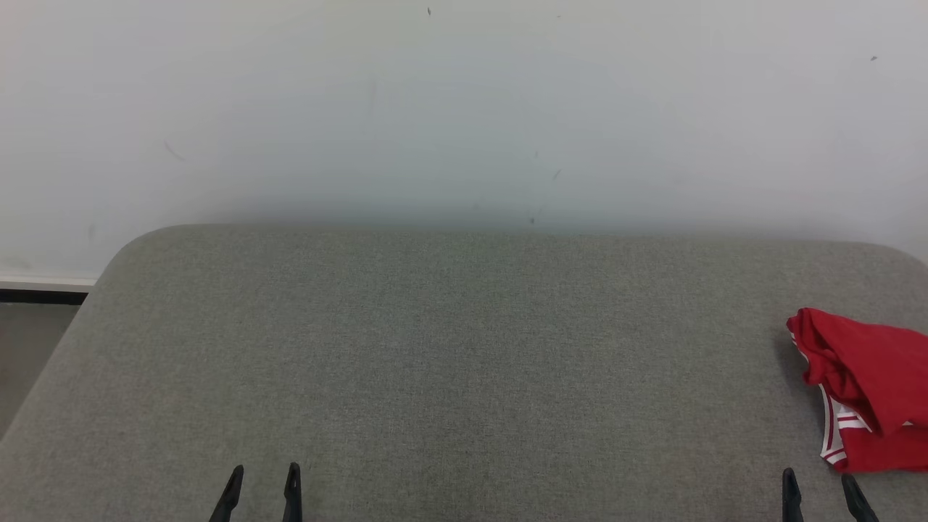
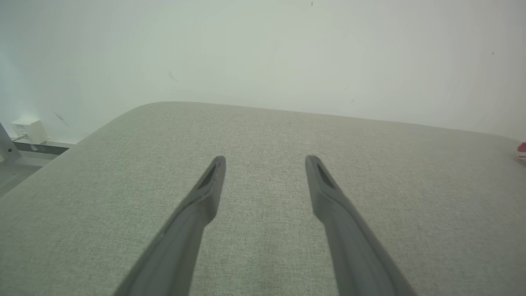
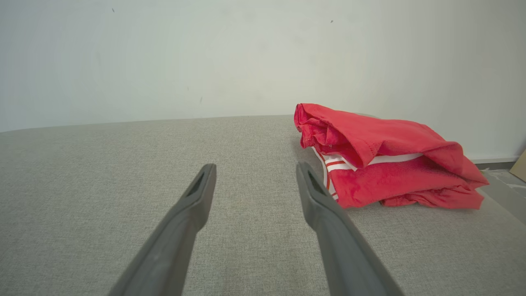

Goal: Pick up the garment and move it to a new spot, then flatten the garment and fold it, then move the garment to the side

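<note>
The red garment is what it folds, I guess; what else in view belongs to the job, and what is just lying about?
For the job:
- garment, bunched at the right
- grey surface it lies on
- left gripper and right gripper, both open and empty

Just there:
- white box low by the wall, seen in the left wrist view

A grey woven, padded surface [image 1: 464, 348] with rounded far corners carries everything here. On it lies a red garment [image 1: 870, 391] with white stripes, loosely bundled into a low heap with its folds uppermost. It sits just beyond and to the right of the fingers [image 3: 324, 213] of the right gripper [image 1: 819, 480], near their tips, and well apart to the right of the fingers [image 2: 205, 197] of the left gripper [image 1: 264, 471]. The grey weave stretches flat ahead of both pairs of fingers.
</note>
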You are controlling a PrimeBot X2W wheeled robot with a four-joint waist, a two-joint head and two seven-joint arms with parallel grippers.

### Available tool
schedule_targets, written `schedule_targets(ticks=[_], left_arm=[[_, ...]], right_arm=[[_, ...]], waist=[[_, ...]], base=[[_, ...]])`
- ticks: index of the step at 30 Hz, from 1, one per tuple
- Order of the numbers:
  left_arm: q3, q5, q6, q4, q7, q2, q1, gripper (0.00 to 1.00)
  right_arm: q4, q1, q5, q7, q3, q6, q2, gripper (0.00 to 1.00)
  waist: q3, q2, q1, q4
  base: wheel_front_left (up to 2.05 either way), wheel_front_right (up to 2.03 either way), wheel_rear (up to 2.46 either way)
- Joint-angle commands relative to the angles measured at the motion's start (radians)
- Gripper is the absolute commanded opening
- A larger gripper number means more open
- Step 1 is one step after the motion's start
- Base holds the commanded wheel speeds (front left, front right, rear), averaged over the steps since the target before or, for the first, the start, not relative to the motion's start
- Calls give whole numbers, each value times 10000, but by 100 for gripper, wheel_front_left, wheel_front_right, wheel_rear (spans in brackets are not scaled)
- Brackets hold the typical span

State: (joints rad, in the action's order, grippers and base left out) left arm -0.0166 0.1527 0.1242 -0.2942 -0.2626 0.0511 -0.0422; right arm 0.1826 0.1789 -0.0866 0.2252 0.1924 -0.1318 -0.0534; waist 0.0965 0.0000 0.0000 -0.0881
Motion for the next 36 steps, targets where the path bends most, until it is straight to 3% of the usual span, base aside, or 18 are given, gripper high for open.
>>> schedule_targets(ticks=[1, 28, 29, 36], left_arm=[[-5, 32, 38, -4, -24, -7, -93, 100], [45, 218, 15, 16, -24, -9, -227, 100], [10, 224, 0, -7, 0, -2, -177, 0], [-29, 286, -7, -592, 59, -40, -416, 0]], right_arm=[[-20, -83, 50, 42, 21, 28, 22, 100], [166, -149, -76, 126, -64, 28, 35, 100], [186, -119, -9, 56, -63, 0, 21, 0], [839, 78, -45, 10, -77, 0, 138, 0]], waist=[[-3, 0, 0, -1], [10, 0, 0, -15], [8, 0, 0, -16], [11, 0, 0, -9]], base=[[0, 0, 0], [0, 0, 0], [0, 0, 0], [0, 0, 0]])
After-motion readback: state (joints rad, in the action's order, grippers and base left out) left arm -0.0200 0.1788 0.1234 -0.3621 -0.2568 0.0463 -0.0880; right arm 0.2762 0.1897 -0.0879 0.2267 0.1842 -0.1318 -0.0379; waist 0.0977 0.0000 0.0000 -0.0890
